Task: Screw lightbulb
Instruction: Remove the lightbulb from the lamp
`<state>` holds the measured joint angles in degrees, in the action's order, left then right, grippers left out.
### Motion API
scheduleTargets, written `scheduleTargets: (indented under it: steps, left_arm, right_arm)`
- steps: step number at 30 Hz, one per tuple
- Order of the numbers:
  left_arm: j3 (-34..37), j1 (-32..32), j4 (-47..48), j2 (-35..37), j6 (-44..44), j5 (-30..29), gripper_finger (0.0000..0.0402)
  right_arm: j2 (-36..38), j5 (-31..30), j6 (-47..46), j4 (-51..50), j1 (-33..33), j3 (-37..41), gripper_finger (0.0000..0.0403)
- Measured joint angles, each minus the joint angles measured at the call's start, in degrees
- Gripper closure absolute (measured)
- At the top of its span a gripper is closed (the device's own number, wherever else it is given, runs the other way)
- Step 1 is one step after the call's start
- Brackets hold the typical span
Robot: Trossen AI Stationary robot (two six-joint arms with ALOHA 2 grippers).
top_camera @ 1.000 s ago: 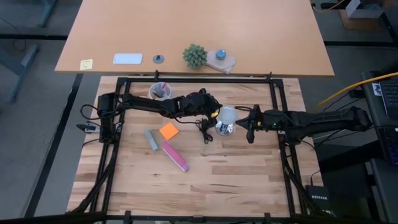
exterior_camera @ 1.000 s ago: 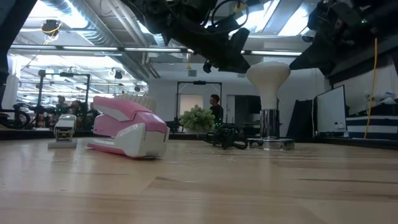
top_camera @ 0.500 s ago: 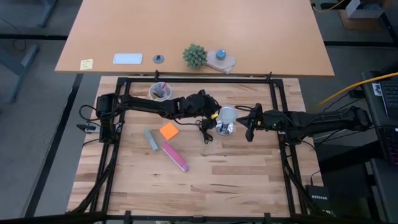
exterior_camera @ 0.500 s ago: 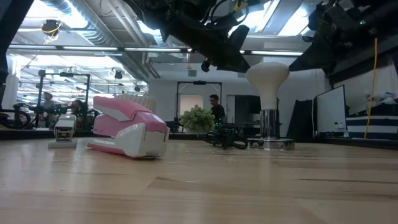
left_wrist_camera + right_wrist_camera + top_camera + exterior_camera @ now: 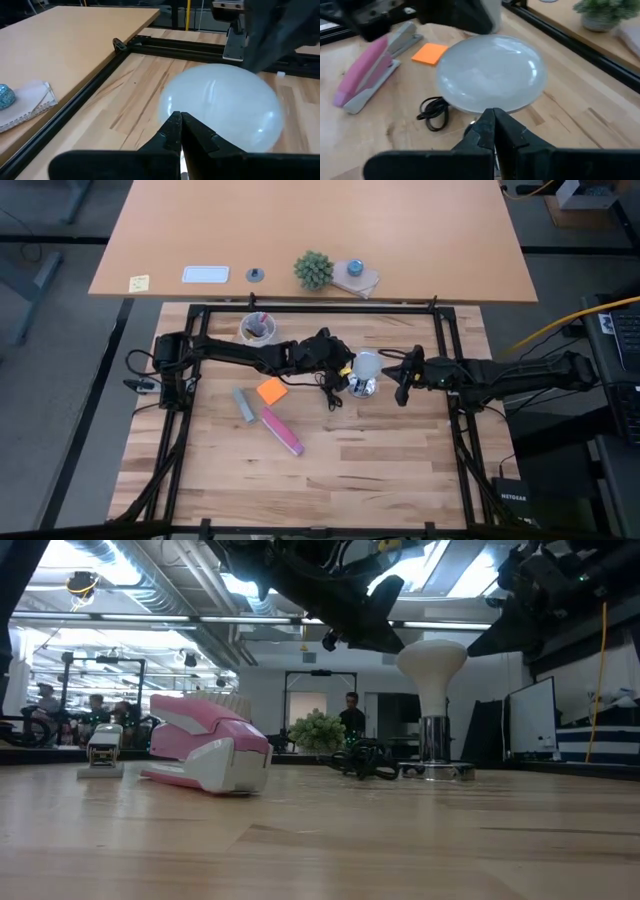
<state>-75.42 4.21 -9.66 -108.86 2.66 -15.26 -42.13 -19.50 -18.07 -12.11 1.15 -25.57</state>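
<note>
High view: lightbulb (image 5: 366,366) stands between left pincer (image 5: 343,367) and right pincer (image 5: 398,377) — both pressed together

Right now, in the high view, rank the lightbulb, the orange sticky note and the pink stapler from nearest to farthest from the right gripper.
From the right gripper:
1. Lightbulb, just beside it, toward the table's middle.
2. Orange sticky note, farther over on the left arm's side.
3. Pink stapler, beyond the note, toward the table's front.

lightbulb (image 5: 220,112) base visible beside pincer (image 5: 178,120)
</note>
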Motion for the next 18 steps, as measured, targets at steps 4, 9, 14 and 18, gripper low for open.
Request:
scheduleTargets:
  steps: [4, 9, 14, 18]
  left_arm:
    - [0.00, -0.53, -0.10, 0.00, 0.26, 0.27, 0.0402]
    - [0.00, -1.23, -0.49, -0.05, 0.73, 2.10, 0.0402]
    - [0.00, -2.16, -0.63, -0.13, 0.98, 1.69, 0.0402]
    - [0.09, -2.28, -1.78, -0.22, 0.95, 1.27, 0.0402]
  right_arm:
    - [0.02, -2.37, -1.16, -0.97, -0.07, 0.01, 0.0400]
    - [-0.02, -3.92, -1.20, -1.13, -0.15, 0.01, 0.0400]
    - [-0.09, -5.33, -1.19, -0.97, -0.09, 0.01, 0.0400]
    - [-0.09, -5.80, -0.92, -0.97, -0.09, 0.01, 0.0400]
